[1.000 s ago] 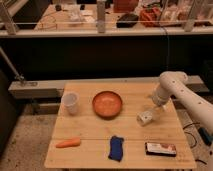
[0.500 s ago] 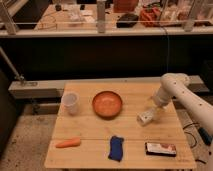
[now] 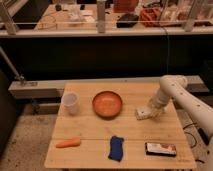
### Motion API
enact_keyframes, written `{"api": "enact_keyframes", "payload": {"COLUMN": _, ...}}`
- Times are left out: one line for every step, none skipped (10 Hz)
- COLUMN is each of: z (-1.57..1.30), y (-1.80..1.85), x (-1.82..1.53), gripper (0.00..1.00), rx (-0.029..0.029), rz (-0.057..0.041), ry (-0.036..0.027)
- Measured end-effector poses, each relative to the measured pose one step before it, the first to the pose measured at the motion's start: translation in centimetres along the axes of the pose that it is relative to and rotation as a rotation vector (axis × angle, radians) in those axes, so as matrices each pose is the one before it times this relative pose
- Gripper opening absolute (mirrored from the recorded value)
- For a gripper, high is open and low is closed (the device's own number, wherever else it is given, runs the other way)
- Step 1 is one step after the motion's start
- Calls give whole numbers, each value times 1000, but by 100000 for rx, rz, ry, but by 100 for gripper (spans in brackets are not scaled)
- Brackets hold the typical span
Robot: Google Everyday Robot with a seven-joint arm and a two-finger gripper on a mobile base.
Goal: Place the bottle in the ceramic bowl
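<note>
A wooden worktop (image 3: 90, 131) carries an orange-brown ceramic bowl (image 3: 107, 103) near its centre, a white cup (image 3: 70, 102) to the bowl's left, a carrot (image 3: 68, 143), a blue cloth (image 3: 116, 148) and a flat dark box (image 3: 161, 148) along the front edge. The white arm reaches in from the right; its tool (image 3: 151, 111) sits low at the small white bottle (image 3: 143, 113), which lies on the worktop right of the bowl; whether the tool grips it cannot be told.

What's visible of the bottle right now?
The bottle is small, white and boxy, apparently plastic. It lies tipped on the wooden table, right of the orange-brown bowl and apart from it. The gripper is down at its right end; contact isn't discernible. Cap and label can't be made out.
</note>
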Motion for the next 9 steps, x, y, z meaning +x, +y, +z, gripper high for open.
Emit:
{"api": "enact_keyframes", "payload": {"z": -87, "y": -78, "x": 15, "gripper": 24, "rx": 458, "rz": -455, "ry": 1081}}
{"api": "enact_keyframes", "payload": {"z": -350, "y": -227, "x": -638, "gripper": 12, "rx": 420, "rz": -910, "ry": 564}}
{"api": "enact_keyframes", "payload": {"z": -871, "y": -687, "x": -830, "gripper": 3, "rx": 715, "rz": -1159, "ry": 163}}
{"api": "enact_keyframes", "payload": {"z": -746, "y": -145, "x": -210, "gripper": 0, "rx": 140, "rz": -145, "ry": 237}}
{"api": "enact_keyframes", "payload": {"z": 18, "y": 64, "x": -80, "gripper": 0, "rx": -71, "rz": -11, "ry": 171}}
{"api": "enact_keyframes", "payload": {"z": 486, "y": -49, "x": -71, "gripper": 0, "rx": 259, "rz": -347, "ry": 154}}
{"api": "enact_keyframes", "payload": {"z": 164, "y": -212, "x": -330, "gripper": 0, "rx": 466, "rz": -655, "ry": 442}}
{"api": "enact_keyframes", "payload": {"z": -112, "y": -345, "x": -904, "gripper": 0, "rx": -72, "rz": -1436, "ry": 605}}
{"api": "enact_keyframes", "payload": {"z": -524, "y": -705, "x": -1489, "gripper": 0, "rx": 78, "rz": -2020, "ry": 271}}
